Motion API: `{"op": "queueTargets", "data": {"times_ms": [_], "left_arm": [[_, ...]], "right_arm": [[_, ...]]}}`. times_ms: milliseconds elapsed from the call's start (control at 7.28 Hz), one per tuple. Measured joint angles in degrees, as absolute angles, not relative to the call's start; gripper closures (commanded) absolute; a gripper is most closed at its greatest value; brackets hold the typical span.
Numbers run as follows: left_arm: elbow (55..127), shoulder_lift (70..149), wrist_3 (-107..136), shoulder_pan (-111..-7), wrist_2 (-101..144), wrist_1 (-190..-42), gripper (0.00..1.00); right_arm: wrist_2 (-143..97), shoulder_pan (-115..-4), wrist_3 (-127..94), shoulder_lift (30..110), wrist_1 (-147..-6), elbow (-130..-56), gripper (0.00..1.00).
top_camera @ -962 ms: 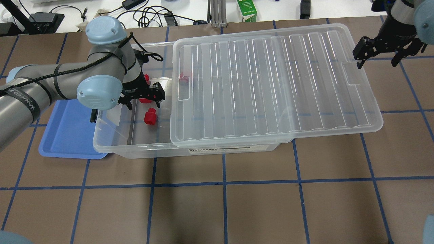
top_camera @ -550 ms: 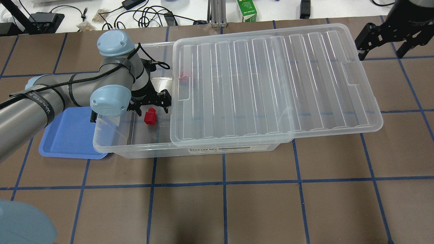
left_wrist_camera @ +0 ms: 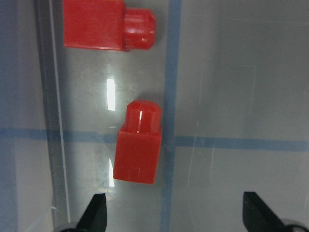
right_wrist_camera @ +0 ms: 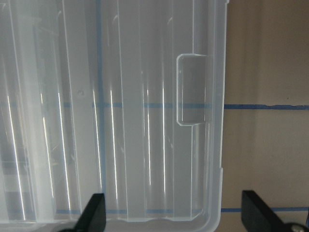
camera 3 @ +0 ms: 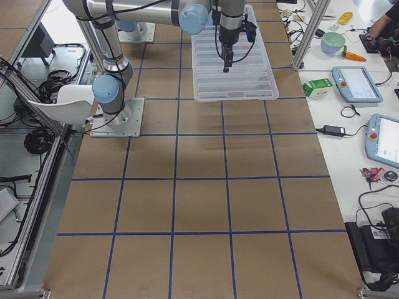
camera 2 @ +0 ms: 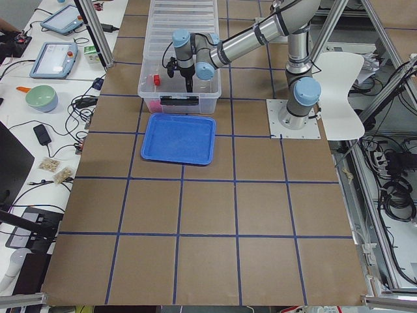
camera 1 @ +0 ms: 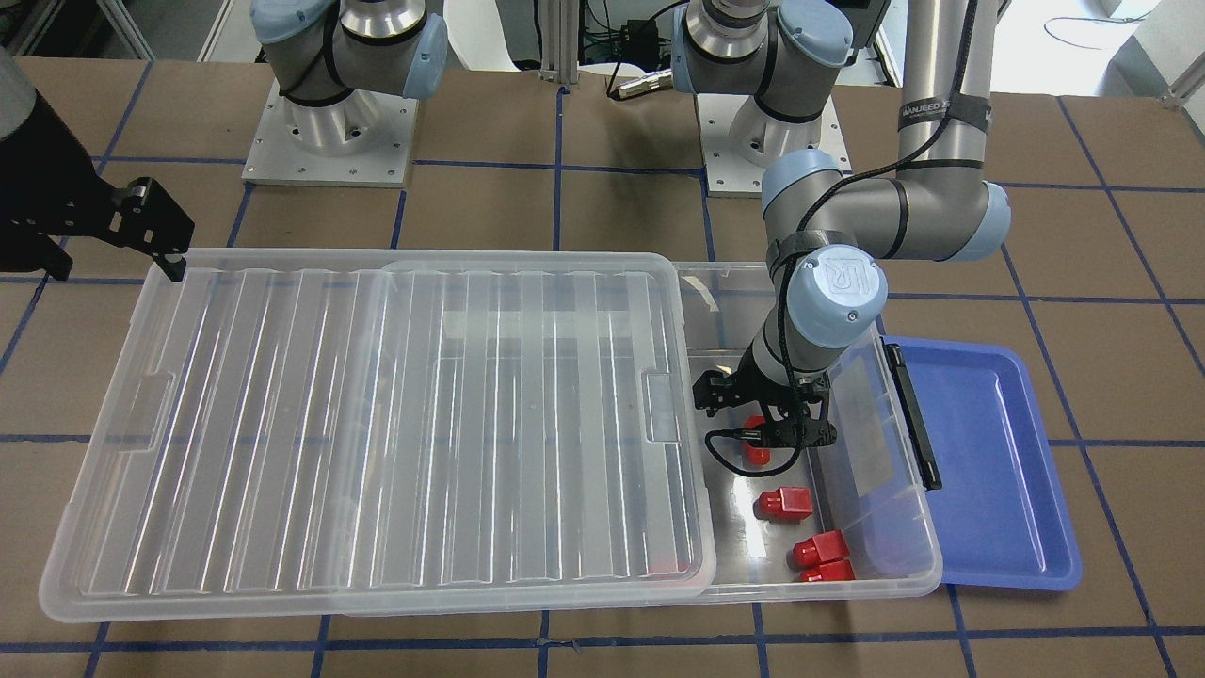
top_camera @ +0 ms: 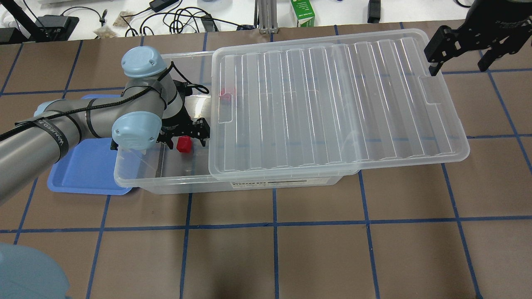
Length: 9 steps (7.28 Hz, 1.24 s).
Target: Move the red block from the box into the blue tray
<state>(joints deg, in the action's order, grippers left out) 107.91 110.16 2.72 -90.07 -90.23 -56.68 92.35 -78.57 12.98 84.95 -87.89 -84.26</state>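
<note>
The box point(top_camera: 166, 182) is clear, and its ribbed lid point(top_camera: 332, 104) is slid to the right, leaving the left end uncovered. Several red blocks lie in that end. My left gripper point(top_camera: 185, 138) is open inside the box, its fingers astride one red block point(top_camera: 183, 144). In the left wrist view this block point(left_wrist_camera: 139, 145) lies between and just ahead of the fingertips point(left_wrist_camera: 95, 212), untouched. The blue tray point(top_camera: 83, 166) lies left of the box, partly under my left arm. My right gripper point(top_camera: 457, 52) is open and empty over the lid's far right end.
Other red blocks point(camera 1: 783, 504) lie near the box's end wall, and one point(top_camera: 226, 92) shows through the lid. A black latch bar point(camera 1: 913, 414) runs along the box's end beside the tray. Cables and a green carton point(top_camera: 302, 12) lie beyond the table's far edge.
My left gripper has moved down to astride the nearer red block. My right gripper has risen.
</note>
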Motion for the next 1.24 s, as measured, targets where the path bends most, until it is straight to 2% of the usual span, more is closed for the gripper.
{"op": "queueTargets", "data": {"times_ms": [550,687,824,962,1099,1237], "left_arm": [[108.78,112.73,-0.17,-89.80,-90.56,-50.29,0.00],[108.80,113.06,-1.58,-89.77,-91.05,-49.58,0.20],[108.83,113.20,-2.23,-89.70,-91.54,-48.95,0.59],[108.90,113.28,-2.43,-89.45,-91.74,-48.51,0.85],[108.92,113.31,-2.37,-89.10,-91.81,-48.26,1.00],[108.92,113.24,-2.18,-88.88,-91.83,-48.09,1.00]], "right_arm": [[92.36,-78.36,12.91,83.03,-87.97,-84.13,0.00],[92.52,-78.36,12.87,83.06,-87.87,-84.26,0.00],[92.77,-78.38,12.84,83.11,-87.79,-84.43,0.00],[92.99,-78.39,12.83,83.11,-87.83,-84.60,0.00],[93.15,-78.40,12.83,83.10,-87.88,-84.68,0.00],[93.21,-78.40,12.83,83.12,-87.94,-84.70,0.00]]}}
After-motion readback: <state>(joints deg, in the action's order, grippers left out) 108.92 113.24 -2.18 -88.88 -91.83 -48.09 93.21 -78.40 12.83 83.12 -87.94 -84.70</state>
